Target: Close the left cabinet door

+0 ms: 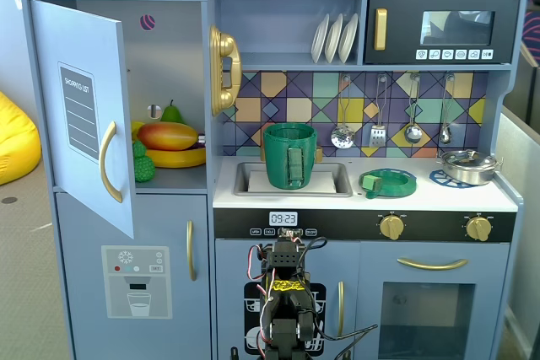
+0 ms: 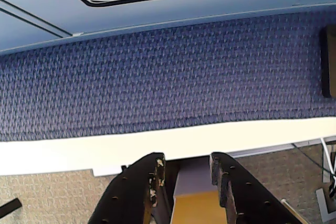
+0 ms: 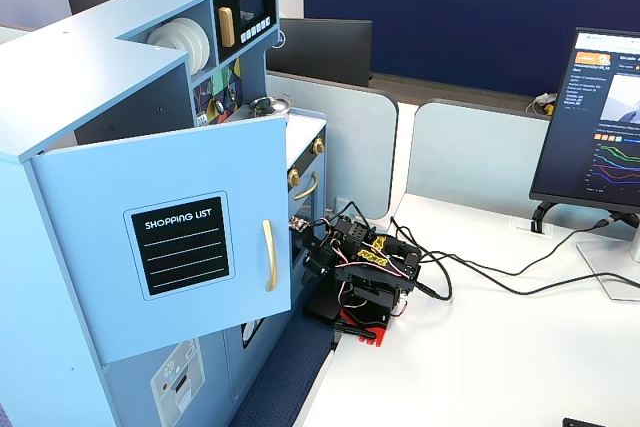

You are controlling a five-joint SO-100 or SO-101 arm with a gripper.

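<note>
Your black two-finger pincer (image 2: 188, 182) holds nothing; its fingers sit a little apart above blue carpet (image 2: 157, 82). Up and to the left in a fixed view, the big light-blue door (image 1: 84, 115) stands wide open. Its black board reads "SHOPPING LIST" (image 3: 180, 245). The small clock (image 1: 283, 218) shows 09:23.

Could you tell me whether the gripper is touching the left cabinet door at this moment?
Apart. In a fixed view the gripper sits folded low by the arm's base, with clear space between it and the open left cabinet door.
</note>
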